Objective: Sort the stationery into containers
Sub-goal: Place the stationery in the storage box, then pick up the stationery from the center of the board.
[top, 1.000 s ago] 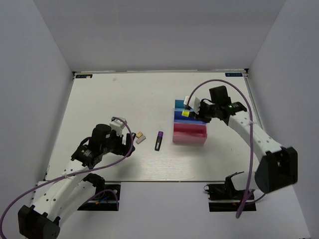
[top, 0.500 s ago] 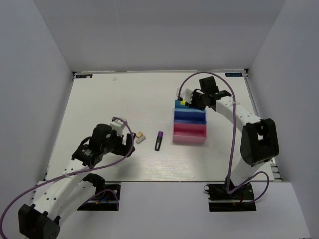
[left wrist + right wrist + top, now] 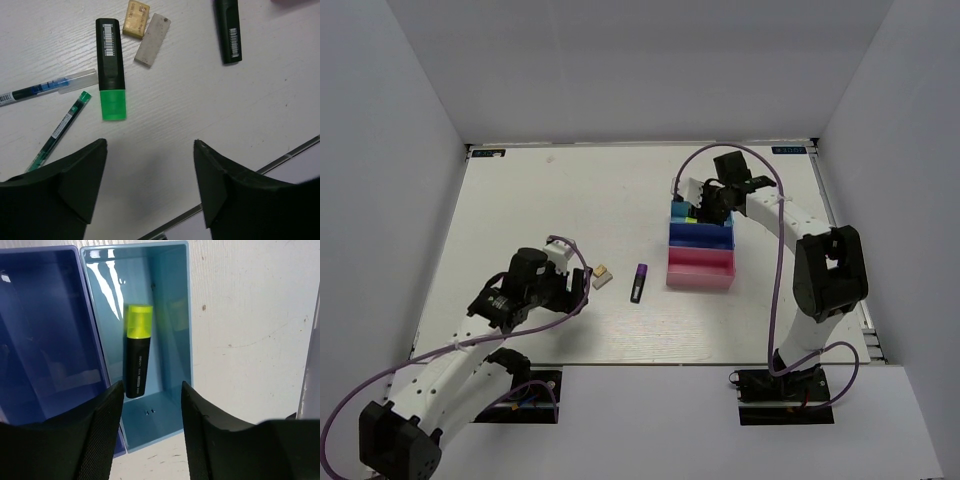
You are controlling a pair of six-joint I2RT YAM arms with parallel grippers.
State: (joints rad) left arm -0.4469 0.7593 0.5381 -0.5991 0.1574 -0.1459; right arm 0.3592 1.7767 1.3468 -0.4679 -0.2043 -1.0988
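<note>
Yellow highlighter (image 3: 138, 355) lying in the cyan tray (image 3: 172, 300), below the right gripper (image 3: 151, 387).
We see the right gripper's jaws parted and holding nothing; the highlighter lies lengthwise on the tray floor, next to the blue tray (image 3: 45, 315). The left gripper (image 3: 149, 145), likewise spread and empty, hovers over the table near the tan eraser (image 3: 136, 19), the whitish eraser (image 3: 152, 40) and the purple-and-black marker (image 3: 638, 283).

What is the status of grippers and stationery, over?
Left gripper open, empty. Right gripper open over cyan plastic tray. Short yellow-and-black highlighter lies inside. Nothing obstructing.
</note>
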